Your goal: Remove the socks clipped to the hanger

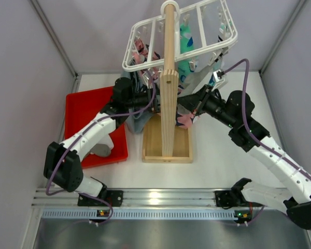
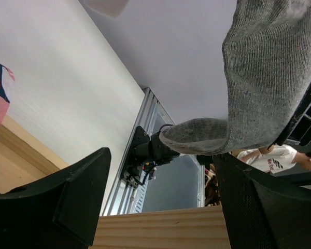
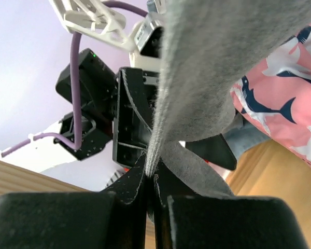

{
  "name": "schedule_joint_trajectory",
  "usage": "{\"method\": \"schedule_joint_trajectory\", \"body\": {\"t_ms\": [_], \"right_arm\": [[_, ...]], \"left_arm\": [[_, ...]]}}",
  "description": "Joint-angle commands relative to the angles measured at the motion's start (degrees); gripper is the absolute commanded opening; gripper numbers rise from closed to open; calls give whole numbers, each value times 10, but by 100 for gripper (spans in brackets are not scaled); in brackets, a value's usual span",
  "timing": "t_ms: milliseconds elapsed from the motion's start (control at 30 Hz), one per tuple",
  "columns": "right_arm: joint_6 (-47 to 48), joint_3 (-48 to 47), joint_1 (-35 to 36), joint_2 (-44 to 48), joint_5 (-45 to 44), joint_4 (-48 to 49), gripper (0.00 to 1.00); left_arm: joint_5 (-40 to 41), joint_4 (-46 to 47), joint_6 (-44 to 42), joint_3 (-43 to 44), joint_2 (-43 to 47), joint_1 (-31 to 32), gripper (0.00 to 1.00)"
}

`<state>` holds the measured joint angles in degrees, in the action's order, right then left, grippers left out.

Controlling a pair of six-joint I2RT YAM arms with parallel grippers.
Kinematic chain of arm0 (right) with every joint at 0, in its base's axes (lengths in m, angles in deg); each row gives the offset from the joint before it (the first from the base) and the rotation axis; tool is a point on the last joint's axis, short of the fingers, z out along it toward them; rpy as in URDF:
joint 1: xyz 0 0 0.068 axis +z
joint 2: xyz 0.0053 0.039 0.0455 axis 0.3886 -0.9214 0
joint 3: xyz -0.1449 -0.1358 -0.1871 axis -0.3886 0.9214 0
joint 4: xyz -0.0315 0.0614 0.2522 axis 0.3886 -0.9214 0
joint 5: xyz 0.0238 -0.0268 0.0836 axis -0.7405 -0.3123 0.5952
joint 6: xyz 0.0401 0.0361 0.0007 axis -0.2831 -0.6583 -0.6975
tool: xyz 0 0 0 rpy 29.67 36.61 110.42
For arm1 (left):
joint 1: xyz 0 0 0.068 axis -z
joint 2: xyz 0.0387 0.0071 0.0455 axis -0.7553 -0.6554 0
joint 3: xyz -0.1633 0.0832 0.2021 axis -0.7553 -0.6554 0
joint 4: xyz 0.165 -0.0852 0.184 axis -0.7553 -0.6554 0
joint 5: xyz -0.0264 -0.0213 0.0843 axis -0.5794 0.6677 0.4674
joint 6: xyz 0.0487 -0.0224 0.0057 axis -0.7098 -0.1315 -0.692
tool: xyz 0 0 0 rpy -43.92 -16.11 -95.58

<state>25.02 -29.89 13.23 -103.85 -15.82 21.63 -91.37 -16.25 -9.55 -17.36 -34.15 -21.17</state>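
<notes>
1. see the white hanger (image 1: 129, 62) up high at the back, tilted, at the top of a tall wooden post (image 1: 169, 88).
2. spot a teal sock (image 1: 185, 45) under the hanger frame, just right of the post; cannot make out the clip that holds it.
3. look through the right wrist view: find the right end effector (image 3: 151, 184) pressed together, pinching the low edge of a grey sock (image 3: 217, 62). goes up from the pinch and fills the top of that view.
4. see the pink cloth with navy fish (image 3: 285, 104) just beside the grey sock, on its right in that view.
5. look through the left wrist view: find the left end effector (image 2: 160, 207) spread wide, holding nothing. shows a grey knit sock up at the top right there, with its toe curling out over the gap and its side close to the right finger (image 2: 264, 207). cannot tell if sock and finger touch.
6. from above, find both end effectors raised beside the post, the left one on its left side and the right one on its right side, under the hanger.
7. see a blue-grey cloth (image 1: 136, 123) hanging down by the left end effector.
8. see the post standing in a wooden box base (image 1: 151, 145) on the white counter (image 1: 217, 161).
9. see a red tray (image 1: 80, 111) on the counter, left of the box base, partly under the left arm.
</notes>
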Motion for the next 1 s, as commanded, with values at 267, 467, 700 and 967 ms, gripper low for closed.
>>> {"method": "schedule_joint_trajectory", "body": {"t_ms": [267, 467, 700, 967], "right_arm": [[4, -18, 54, 2, -100, -3, 0], [2, -20, 72, -4, -105, 2, 0], [8, -30, 100, -10, -132, -2, 0], [43, -39, 110, 10, -204, -67, 49]], "left_arm": [[-65, 42, -8, -8, 84, 6, 80], [-78, 42, -9, -3, 92, 6, 81], [-79, 42, -1, -2, 95, 9, 52], [-72, 42, 15, -5, 87, 9, 0]]}}
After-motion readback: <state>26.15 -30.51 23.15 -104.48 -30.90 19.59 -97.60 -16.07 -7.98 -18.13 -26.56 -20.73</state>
